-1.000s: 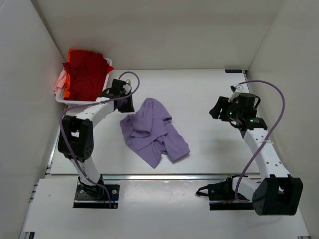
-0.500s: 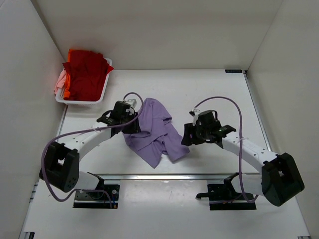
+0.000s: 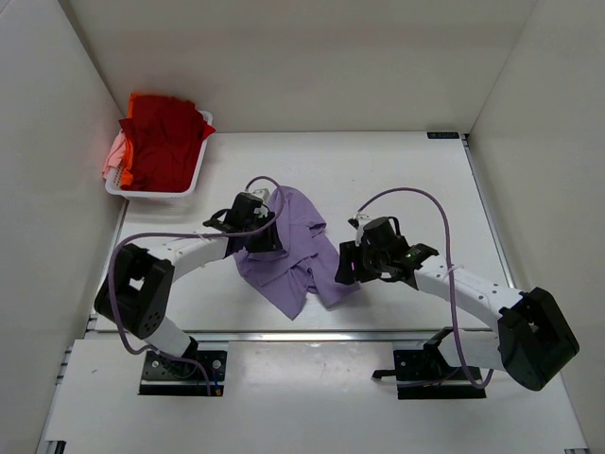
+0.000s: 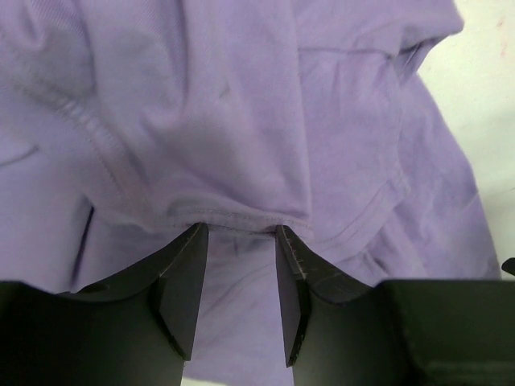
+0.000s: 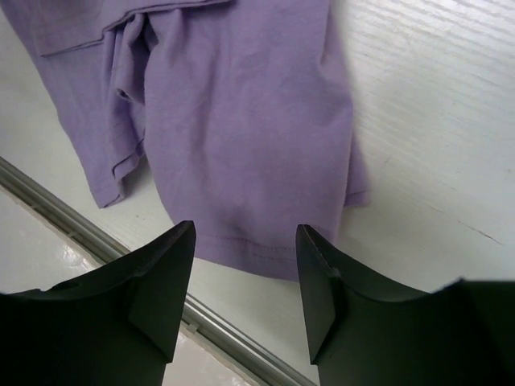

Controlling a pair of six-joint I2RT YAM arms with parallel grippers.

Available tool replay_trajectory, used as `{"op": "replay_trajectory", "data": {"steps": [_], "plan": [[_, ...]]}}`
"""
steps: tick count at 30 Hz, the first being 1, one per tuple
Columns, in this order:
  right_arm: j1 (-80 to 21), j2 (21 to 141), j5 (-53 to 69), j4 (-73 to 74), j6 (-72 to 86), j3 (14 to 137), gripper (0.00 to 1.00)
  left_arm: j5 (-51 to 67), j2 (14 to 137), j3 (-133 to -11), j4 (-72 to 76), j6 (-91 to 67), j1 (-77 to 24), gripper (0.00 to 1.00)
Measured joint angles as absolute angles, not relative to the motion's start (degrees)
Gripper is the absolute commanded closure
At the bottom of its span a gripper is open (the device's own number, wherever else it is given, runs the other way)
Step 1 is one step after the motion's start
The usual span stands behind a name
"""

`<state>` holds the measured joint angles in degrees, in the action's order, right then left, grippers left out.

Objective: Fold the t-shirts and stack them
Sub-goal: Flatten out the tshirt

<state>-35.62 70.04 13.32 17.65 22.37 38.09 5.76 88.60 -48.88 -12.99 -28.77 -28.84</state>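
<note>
A lavender t-shirt (image 3: 295, 257) lies crumpled mid-table. My left gripper (image 3: 257, 238) is over its upper left part. In the left wrist view the left gripper (image 4: 240, 235) is open, its tips against a stitched hem fold of the lavender cloth (image 4: 241, 121). My right gripper (image 3: 346, 266) hovers at the shirt's lower right edge. The right wrist view shows the right gripper (image 5: 244, 241) open, with the hem of the shirt (image 5: 241, 121) between the tips and below them. Red (image 3: 163, 140), orange and pale pink (image 3: 113, 156) t-shirts are piled in the basket.
The white plastic basket (image 3: 151, 192) stands at the back left against the left wall. A metal rail (image 3: 312, 333) runs along the table's near edge, close under the right gripper. White walls close in the left, back and right sides.
Both arms have swung in to the lavender shirt, the left from beside the basket, the right from the right side. The left jaws have widened.
</note>
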Motion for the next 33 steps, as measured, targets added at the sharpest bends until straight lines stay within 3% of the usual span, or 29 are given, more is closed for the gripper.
{"op": "replay_trajectory", "data": {"steps": [3,8,11,13,16,20,25,27,28,30,31,33], "plan": [[-35.68,70.04,12.43,17.69,22.33,38.09,0.47,5.3,90.24,-49.91,-11.68,-29.52,-29.34,0.49],[-37.43,69.91,10.96,17.78,22.28,38.09,0.45,4.45,91.09,-50.15,-10.24,-31.09,-29.71,0.31],[-39.59,69.67,10.74,17.47,22.28,38.09,0.43,4.25,91.7,-50.52,-9.85,-31.92,-29.76,0.35],[-41.34,69.78,10.59,17.34,22.33,38.09,0.39,4.32,92.71,-50.94,-9.52,-32.12,-29.8,0.44],[-43.4,71.24,10.35,16.71,22.28,38.09,0.4,4.95,94.83,-51.48,-8.78,-33.04,-29.76,1.0],[-45.93,74.24,9.63,15.86,22.44,38.09,0.59,6.33,96.23,-51.4,-7.51,-33.41,-29.56,1.0],[-48.71,77.91,8.19,14.85,23.97,38.17,0.48,6.59,96.2,-51.35,-6.81,-33.89,-29.45,1.0],[-50.48,79.61,7.35,14.55,24.27,38.35,0.48,6.79,96.2,-51.33,-6.76,-33.93,-29.28,1.0],[-51.29,80.55,6.7,14.5,24.38,38.83,0.52,6.92,96.18,-51.24,-6.57,-33.93,-29.06,1.0],[-52.29,82.28,5.93,14.41,24.4,40.4,0.77,7.14,96.12,-50.94,-6.2,-34.02,-28.99,1.0],[-52.73,83.48,5.39,14.48,24.25,41.25,0.85,7.27,96.12,-50.83,-6.0,-34.06,-28.97,1.0],[-52.93,85.21,4.69,14.85,24.77,42.54,0.86,7.35,95.81,-50.52,-5.96,-34.06,-28.75,1.0]]}}
